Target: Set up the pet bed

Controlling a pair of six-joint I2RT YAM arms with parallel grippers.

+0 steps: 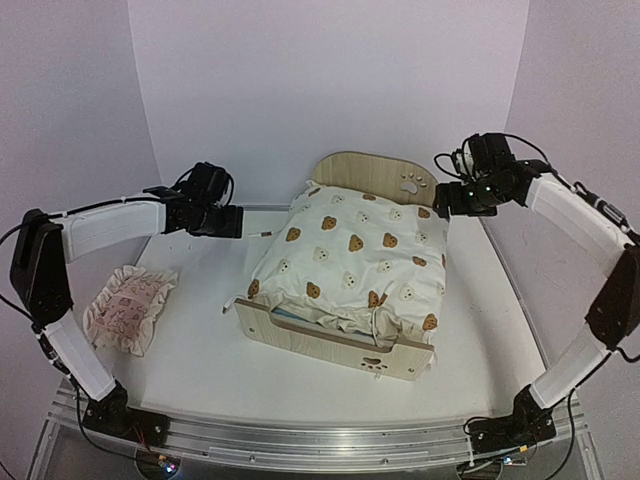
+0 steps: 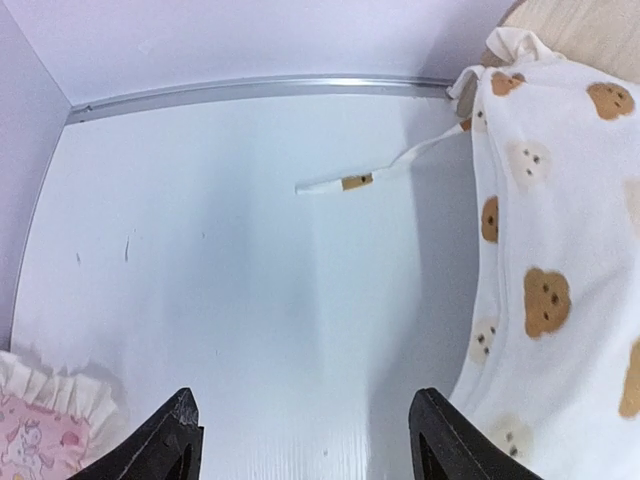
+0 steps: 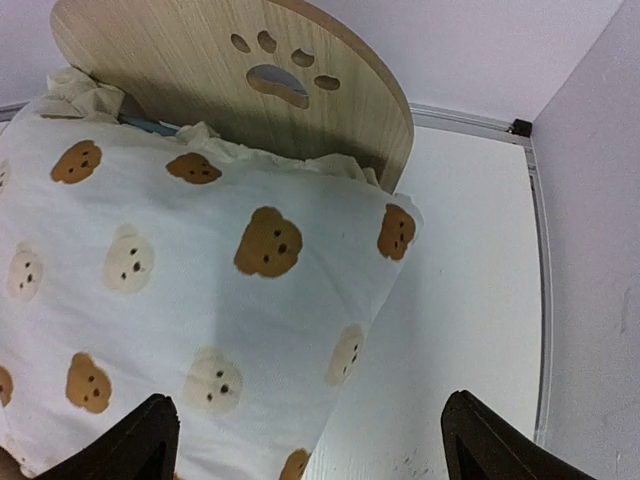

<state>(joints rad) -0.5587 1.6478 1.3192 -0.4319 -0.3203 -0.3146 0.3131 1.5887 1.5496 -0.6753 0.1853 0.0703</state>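
Observation:
The plywood pet bed (image 1: pixel 345 352) stands mid-table, its rounded headboard (image 1: pixel 378 174) with a paw cut-out at the back; the headboard also shows in the right wrist view (image 3: pixel 200 70). A cream bear-print quilt (image 1: pixel 350 255) lies over the bed and hides most of the mattress; it also shows in the left wrist view (image 2: pixel 560 250) and the right wrist view (image 3: pixel 180 300). The pinkish ruffled pillow (image 1: pixel 128 307) lies on the table at the left. My left gripper (image 1: pixel 243 222) is open and empty, left of the bed. My right gripper (image 1: pixel 440 203) is open and empty above the quilt's back right corner.
A quilt tie (image 2: pixel 370 180) trails on the white table (image 1: pixel 190 350) toward the back rail (image 2: pixel 250 90). The pillow's ruffled edge (image 2: pixel 40 420) shows at the lower left of the left wrist view. White walls close in the back and sides.

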